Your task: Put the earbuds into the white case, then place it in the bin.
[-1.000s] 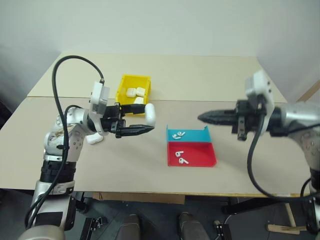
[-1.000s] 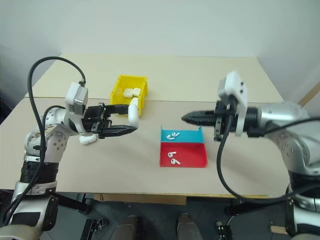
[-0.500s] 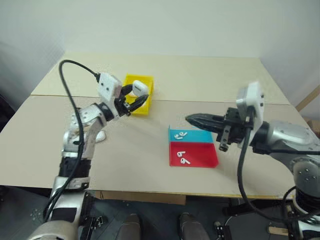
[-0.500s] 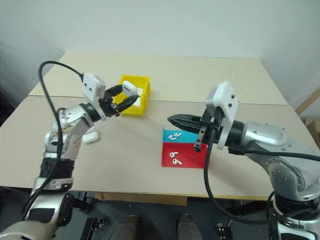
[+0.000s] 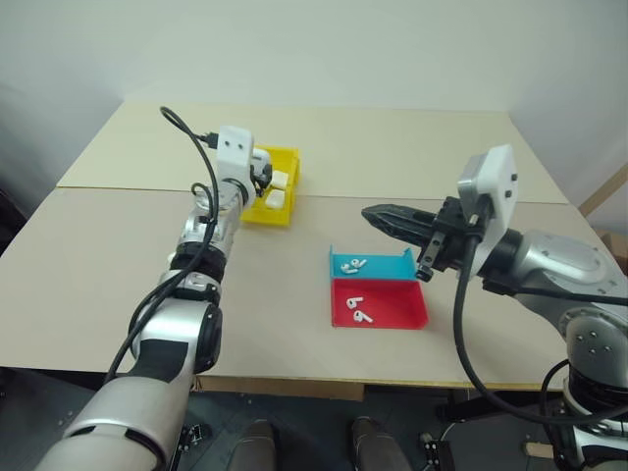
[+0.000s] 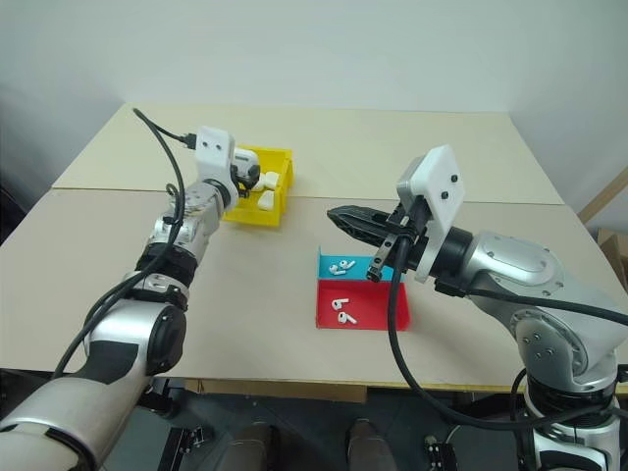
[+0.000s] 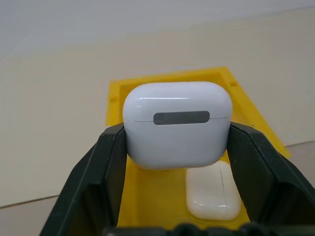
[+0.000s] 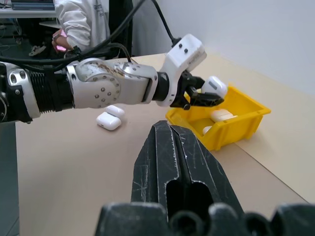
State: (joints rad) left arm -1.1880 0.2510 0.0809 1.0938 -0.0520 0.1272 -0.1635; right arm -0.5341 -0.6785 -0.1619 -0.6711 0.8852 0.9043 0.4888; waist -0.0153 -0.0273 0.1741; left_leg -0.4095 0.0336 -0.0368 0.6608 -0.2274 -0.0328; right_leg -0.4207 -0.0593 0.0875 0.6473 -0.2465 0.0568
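Left gripper over yellow bin.
Its fingers pinch a closed white case; right gripper is pressed together above the table.

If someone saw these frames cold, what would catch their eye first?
First, the left pincer reaching out over the yellow bin at the table's far left, with a white case between its fingers, above other white cases already in the bin. Next, the blue tray and red tray side by side mid-table, each holding small white earbuds. The right pincer hovers shut above the trays.
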